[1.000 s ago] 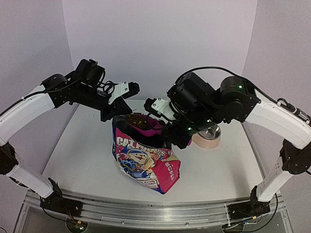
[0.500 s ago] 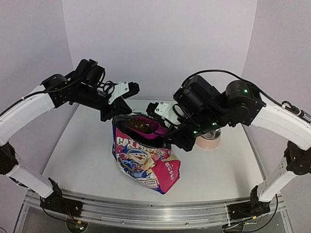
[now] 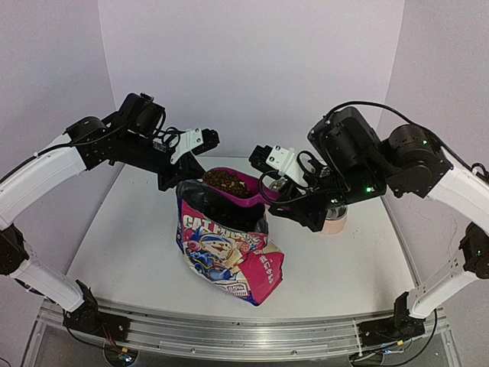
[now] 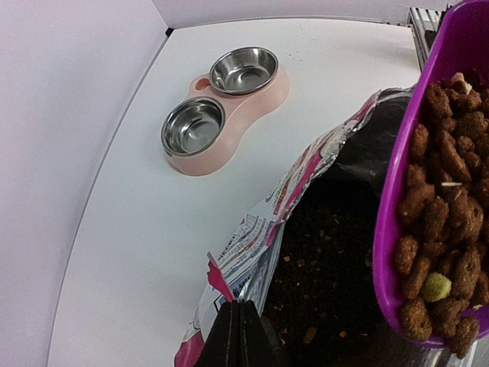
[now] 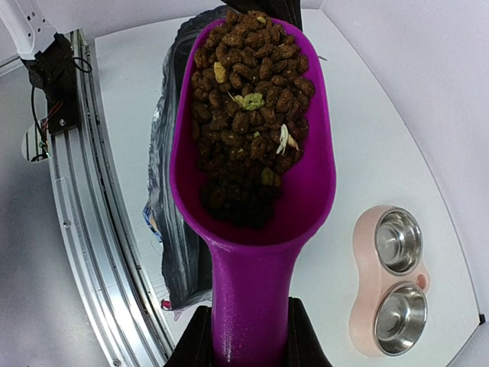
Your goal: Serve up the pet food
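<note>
Dark brown kibble (image 5: pixel 248 115) heaps the magenta scoop (image 5: pixel 252 283), just above the open, upright pink-and-blue pouch (image 3: pixel 225 248) holding more.

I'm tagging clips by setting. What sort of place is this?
Probably a robot lab test cell, not a home: plain lavender walls box in a white table, and the left arm and right arm stand on an aluminium rail.

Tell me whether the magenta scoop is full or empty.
Full. The scoop holds a heap of brown kibble covering most of its bowl, above the open pouch.
</note>
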